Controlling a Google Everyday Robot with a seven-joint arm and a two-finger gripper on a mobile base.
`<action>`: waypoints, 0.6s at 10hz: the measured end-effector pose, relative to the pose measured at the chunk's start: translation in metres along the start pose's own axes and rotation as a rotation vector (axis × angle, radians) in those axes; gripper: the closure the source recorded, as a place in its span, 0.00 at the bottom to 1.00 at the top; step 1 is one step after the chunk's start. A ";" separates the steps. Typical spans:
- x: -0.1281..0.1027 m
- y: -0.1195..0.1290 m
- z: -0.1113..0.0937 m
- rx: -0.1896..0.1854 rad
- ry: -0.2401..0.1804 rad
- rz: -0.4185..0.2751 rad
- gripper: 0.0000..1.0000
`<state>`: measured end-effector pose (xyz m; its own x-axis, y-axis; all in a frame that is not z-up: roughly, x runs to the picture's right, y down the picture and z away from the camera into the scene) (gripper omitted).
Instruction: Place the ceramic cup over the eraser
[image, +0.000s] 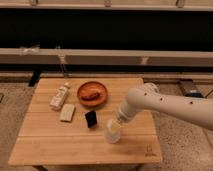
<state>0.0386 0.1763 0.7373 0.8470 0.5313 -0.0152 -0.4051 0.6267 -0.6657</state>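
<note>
The white cup (113, 134) is seen near the front of the table (55, 145), right of centre, with the tool (116, 123) down at its upper end at the end of the white arm (165, 102) reaching in from the right. How far the tool is open, and whether the cup is actually gripped, cannot be told from this view. The black eraser (91, 119) is placed just left of the cup, near but apart from it. A beige block (67, 112) lies further left, a bottle (59, 96) behind that, and an orange dish (80, 96) at the back. The cup is judged stiff, fairly light, smooth and likely slippery. It is also breakable if knocked or dropped on the wood. The taper means a grip low on the wall may slide, so a hold across the upper wall is probably best. The cup already stands mouth down and would have to be lowered squarely over the eraser, which is smaller and should fit inside. The eraser is light and could be shoved aside if it is clipped by the rim.
</note>
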 end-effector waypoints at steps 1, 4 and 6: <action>0.001 0.000 0.005 0.001 0.014 -0.004 0.20; 0.000 -0.002 0.017 0.019 0.065 -0.019 0.32; 0.002 -0.002 0.019 0.029 0.114 -0.026 0.53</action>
<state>0.0344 0.1873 0.7526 0.8905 0.4471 -0.0843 -0.3907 0.6565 -0.6453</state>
